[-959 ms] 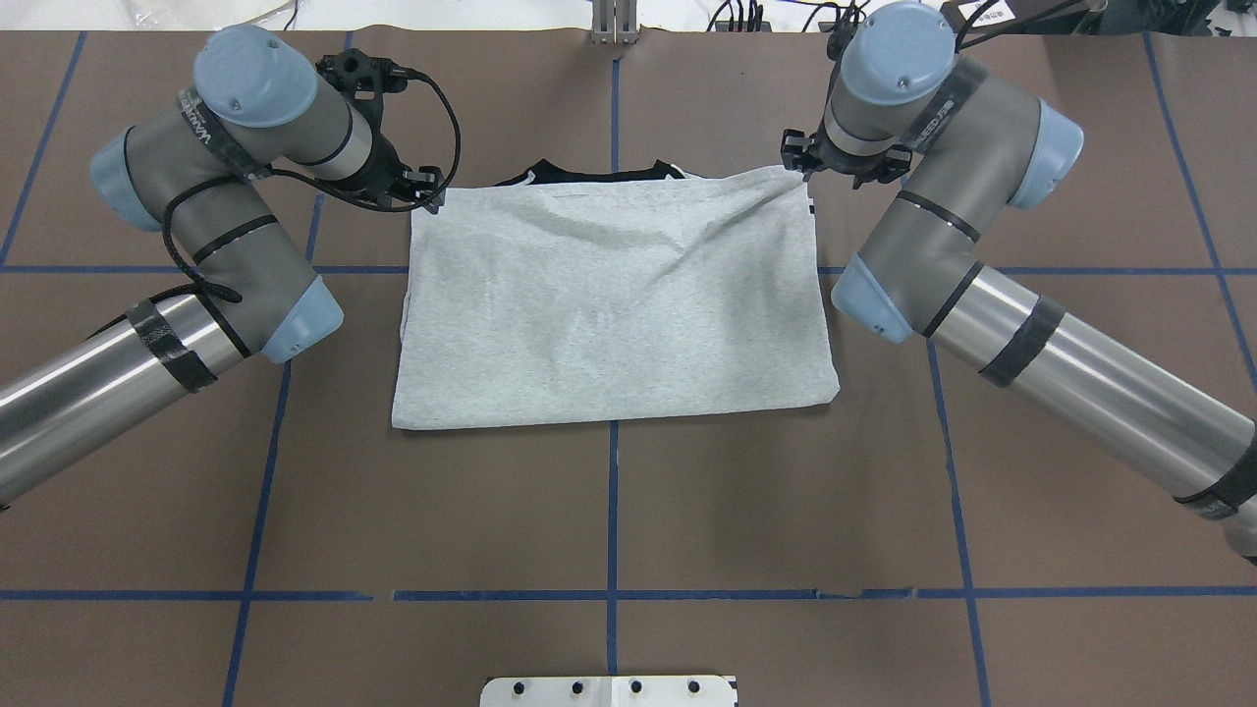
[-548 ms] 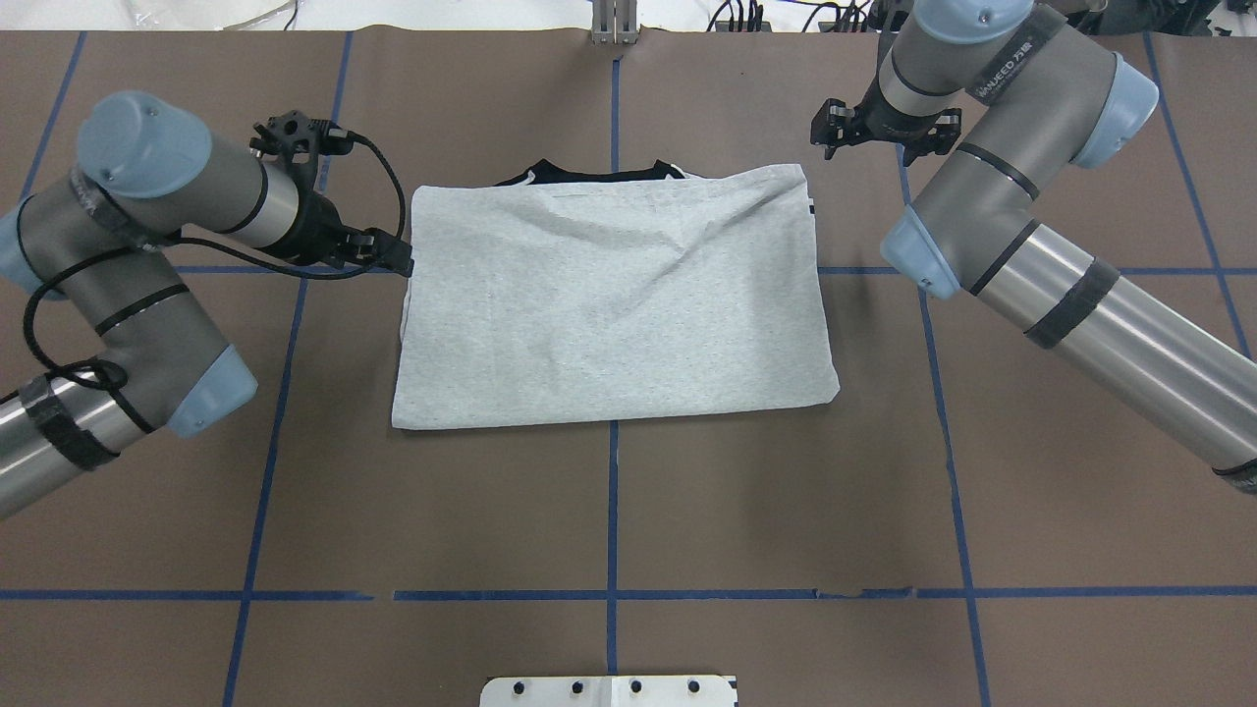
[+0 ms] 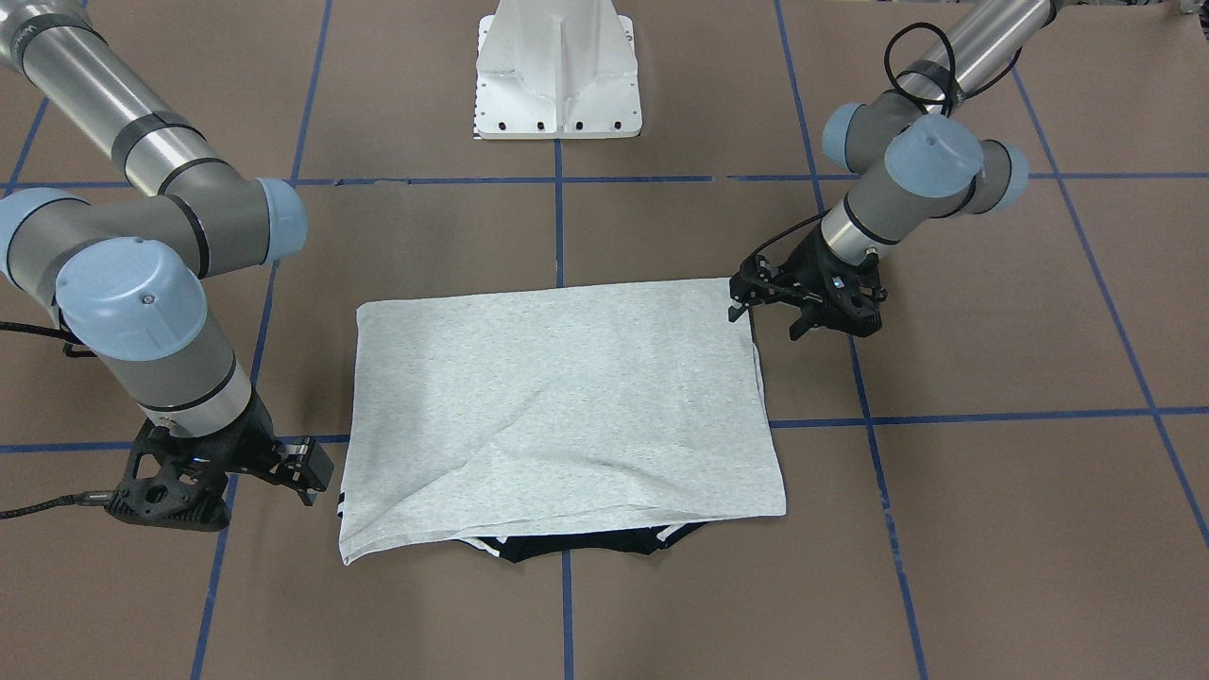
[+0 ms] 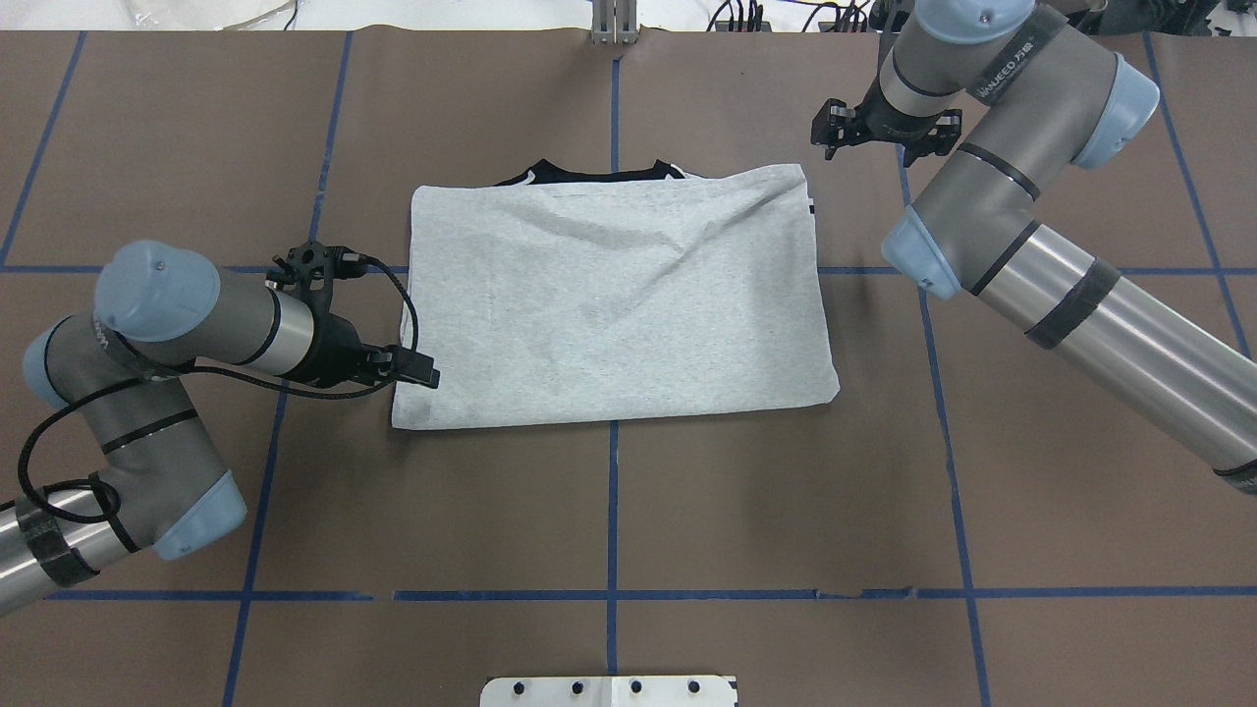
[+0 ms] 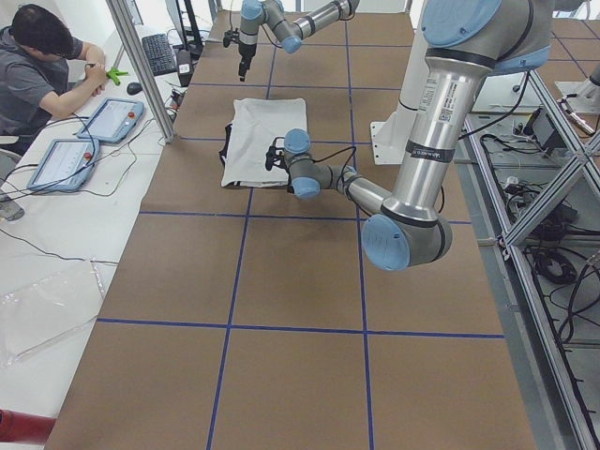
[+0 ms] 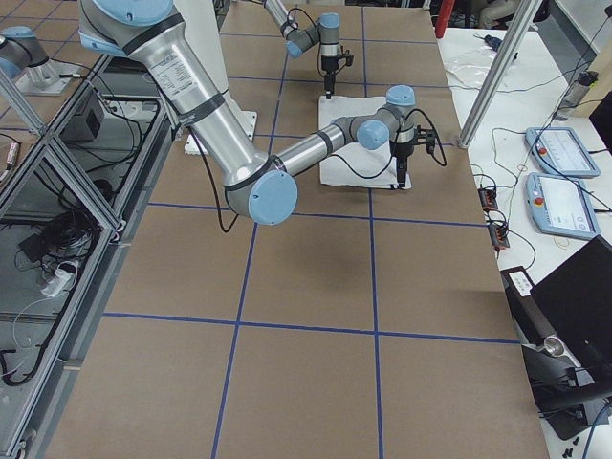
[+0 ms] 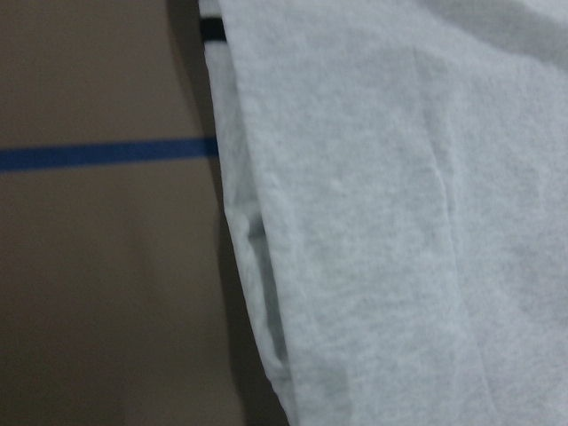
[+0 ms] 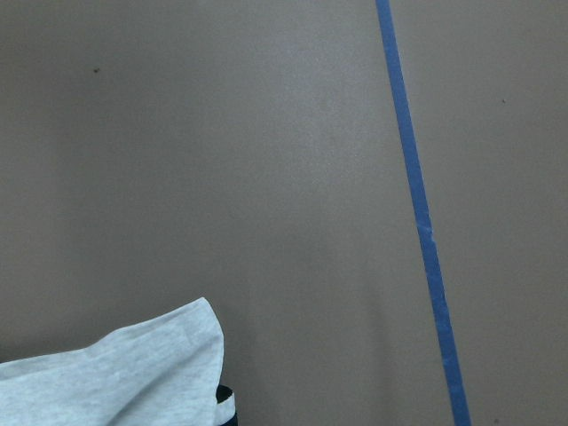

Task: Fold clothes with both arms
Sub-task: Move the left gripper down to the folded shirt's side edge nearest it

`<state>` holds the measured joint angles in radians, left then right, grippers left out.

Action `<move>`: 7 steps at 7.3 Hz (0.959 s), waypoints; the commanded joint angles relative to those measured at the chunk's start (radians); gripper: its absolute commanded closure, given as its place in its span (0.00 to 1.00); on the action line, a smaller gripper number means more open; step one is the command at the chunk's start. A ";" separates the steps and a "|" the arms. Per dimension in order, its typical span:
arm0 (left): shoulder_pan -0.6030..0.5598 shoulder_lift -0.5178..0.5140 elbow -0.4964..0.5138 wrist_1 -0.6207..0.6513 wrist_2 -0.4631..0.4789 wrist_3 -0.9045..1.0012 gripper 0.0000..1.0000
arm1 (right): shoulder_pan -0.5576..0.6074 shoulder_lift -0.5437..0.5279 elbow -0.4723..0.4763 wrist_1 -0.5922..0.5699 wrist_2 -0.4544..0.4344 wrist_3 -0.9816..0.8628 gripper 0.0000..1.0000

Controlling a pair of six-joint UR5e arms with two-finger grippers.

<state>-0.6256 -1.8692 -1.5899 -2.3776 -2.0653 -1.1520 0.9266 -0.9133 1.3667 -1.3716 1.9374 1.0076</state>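
A brown table cover (image 4: 766, 491) is crossed by blue tape lines (image 4: 611, 511). A white pedestal base (image 3: 559, 71) is seen at 12 o'clock in the front-facing view. A seated person (image 5: 37, 66) is shown at 10 o'clock in the left view.

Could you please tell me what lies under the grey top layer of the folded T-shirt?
The black collar peeks out from under the T-shirt at its far edge, plus a black sliver at one side. A pale lower layer also shows along one side edge.

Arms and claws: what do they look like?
The left arm and right arm are silver tubes with grey joints, light-blue caps and black bands. The left claw and right claw are black; a black cable loops along the left arm.
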 commanded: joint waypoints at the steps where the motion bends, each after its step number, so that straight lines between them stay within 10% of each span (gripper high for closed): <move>1: 0.020 0.002 -0.001 -0.006 0.001 -0.008 0.06 | 0.000 0.001 0.002 0.000 0.000 0.003 0.00; 3: 0.021 0.008 -0.001 -0.006 0.001 -0.009 0.37 | 0.000 0.001 0.002 0.002 0.000 0.005 0.00; 7: 0.023 0.010 -0.004 -0.006 -0.003 -0.009 0.41 | 0.000 0.001 0.005 0.016 -0.002 0.005 0.00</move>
<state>-0.6040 -1.8593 -1.5927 -2.3838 -2.0666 -1.1607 0.9265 -0.9127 1.3708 -1.3567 1.9360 1.0124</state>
